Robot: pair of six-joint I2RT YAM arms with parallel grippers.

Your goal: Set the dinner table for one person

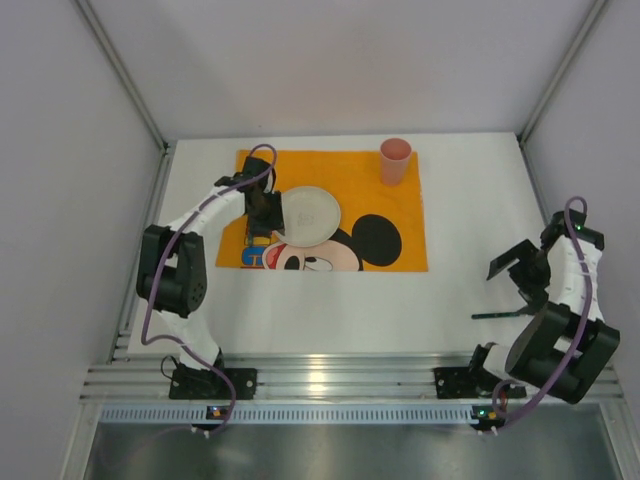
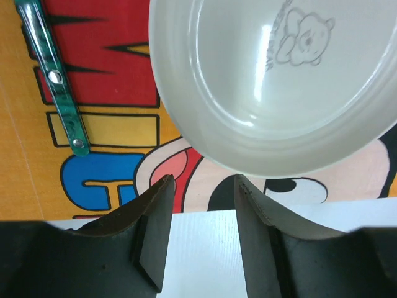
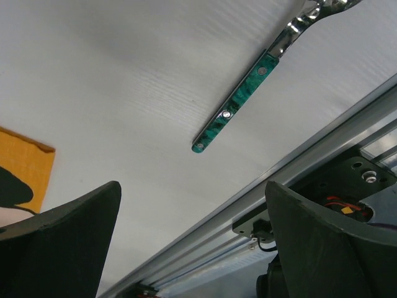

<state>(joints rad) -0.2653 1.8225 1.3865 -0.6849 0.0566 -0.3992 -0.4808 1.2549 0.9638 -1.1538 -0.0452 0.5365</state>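
Bright, even light from above. Soft shadows on worktop (image 1: pixel 330 300). Shiny spots on plate (image 2: pixel 273 87) & front rail (image 1: pixel 330 378). Left end effector (image 2: pixel 200 186) fingers (image 2: pixel 155 236) look blurry.

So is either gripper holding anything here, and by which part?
Nothing: the left gripper is open beside the plate; the right gripper is open, utensil lying free.

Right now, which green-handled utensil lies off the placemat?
The utensil on the bare tabletop by the right gripper; the other lies on the orange placemat.
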